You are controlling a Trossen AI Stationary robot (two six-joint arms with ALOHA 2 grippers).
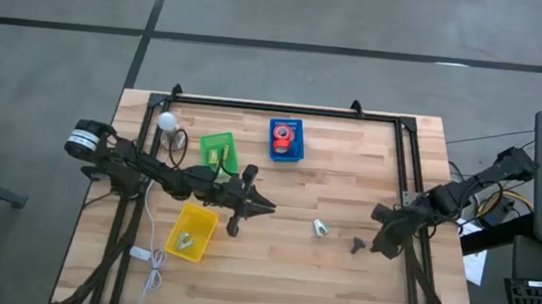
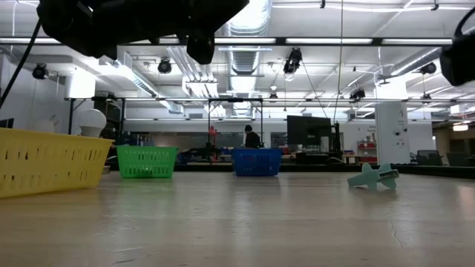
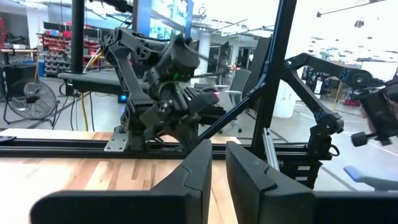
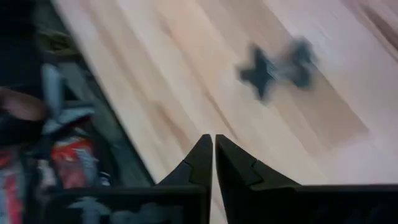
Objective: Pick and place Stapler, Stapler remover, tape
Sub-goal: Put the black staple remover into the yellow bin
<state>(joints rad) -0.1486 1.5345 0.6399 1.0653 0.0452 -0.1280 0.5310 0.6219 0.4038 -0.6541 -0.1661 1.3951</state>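
Note:
My left gripper (image 1: 267, 209) hovers over the table's middle, to the right of the green bin (image 1: 218, 153) and the yellow bin (image 1: 191, 232), shut and holding nothing. My right gripper (image 1: 379, 246) is near the right edge, shut and holding nothing. A dark staple remover (image 1: 358, 245) lies on the wood just left of it and shows ahead of the fingers in the right wrist view (image 4: 278, 67). A pale staple remover (image 1: 320, 229) lies flat farther left (image 2: 375, 176). A red tape roll (image 1: 286, 134) sits in the blue bin (image 1: 297, 155). No stapler is clearly visible.
A black frame (image 1: 285, 108) runs along the far edge and down both sides. A white bulb (image 1: 166, 121) stands at the far left, and a white cable (image 1: 151, 260) lies by the yellow bin. Small items lie in the green and yellow bins. Bare wood lies along the near edge.

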